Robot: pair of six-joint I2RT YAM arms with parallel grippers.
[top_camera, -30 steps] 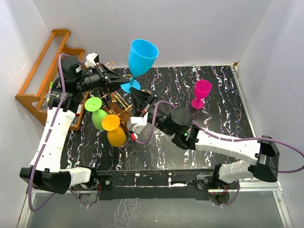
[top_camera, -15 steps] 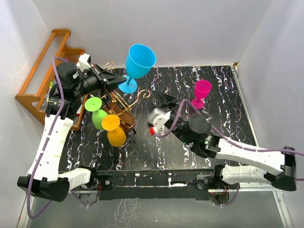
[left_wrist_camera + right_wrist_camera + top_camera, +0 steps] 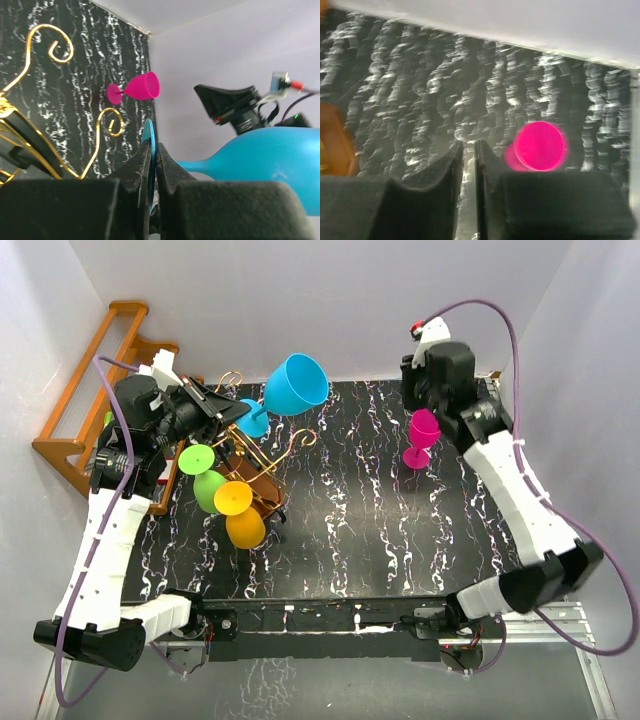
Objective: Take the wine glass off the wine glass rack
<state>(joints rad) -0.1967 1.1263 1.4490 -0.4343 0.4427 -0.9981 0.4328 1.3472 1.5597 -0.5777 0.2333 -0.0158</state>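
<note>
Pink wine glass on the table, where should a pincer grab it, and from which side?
Probably its thin stem, approached level from the near side: the pink wine glass stands upright, its bowl and foot flare wider, and the back wall stands behind.

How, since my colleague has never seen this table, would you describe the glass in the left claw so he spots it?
Find the gold wire rack at the table's left. At its far end the left claw pinches the foot of a tilted glass. It alone is blue; its neighbours are green, orange and pink.
</note>
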